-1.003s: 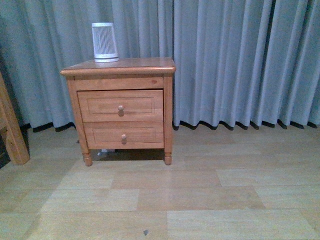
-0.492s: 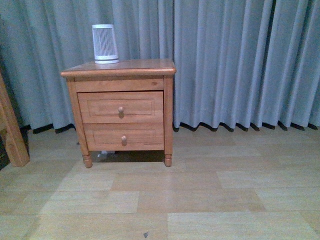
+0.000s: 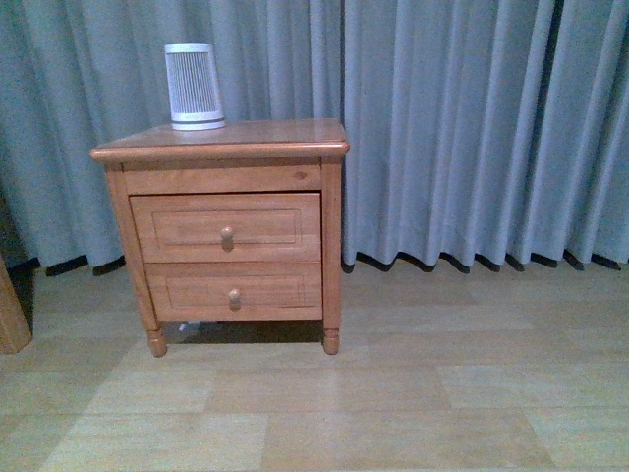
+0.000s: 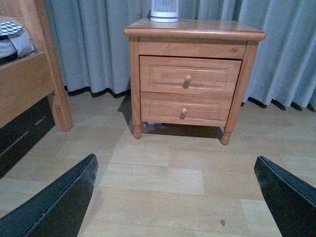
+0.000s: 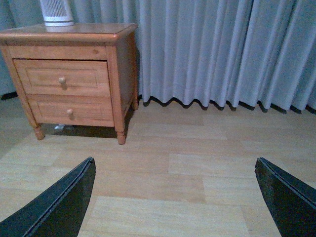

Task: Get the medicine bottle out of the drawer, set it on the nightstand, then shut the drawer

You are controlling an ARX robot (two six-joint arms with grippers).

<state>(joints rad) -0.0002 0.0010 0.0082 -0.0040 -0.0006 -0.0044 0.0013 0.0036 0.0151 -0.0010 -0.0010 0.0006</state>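
Standing wide apart and empty, the left fingers point(image 4: 59, 207) and right fingers point(image 5: 54, 202) hang well short of the nightstand point(image 3: 285, 131), whose shut drawer point(image 3: 177, 228) presumably hides the medicine bottle, probably light, stiff and slick, best pinched across its body once the round knob point(image 3: 227, 234) is pulled

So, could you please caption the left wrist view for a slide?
Open left gripper faces the nightstand, its upper drawer shut, a ribbed white device on top.

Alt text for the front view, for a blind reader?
A wooden nightstand stands on a wood floor before grey curtains, upper drawer and lower drawer shut. A white ribbed cylinder sits at its top's back left. No arm is in view.
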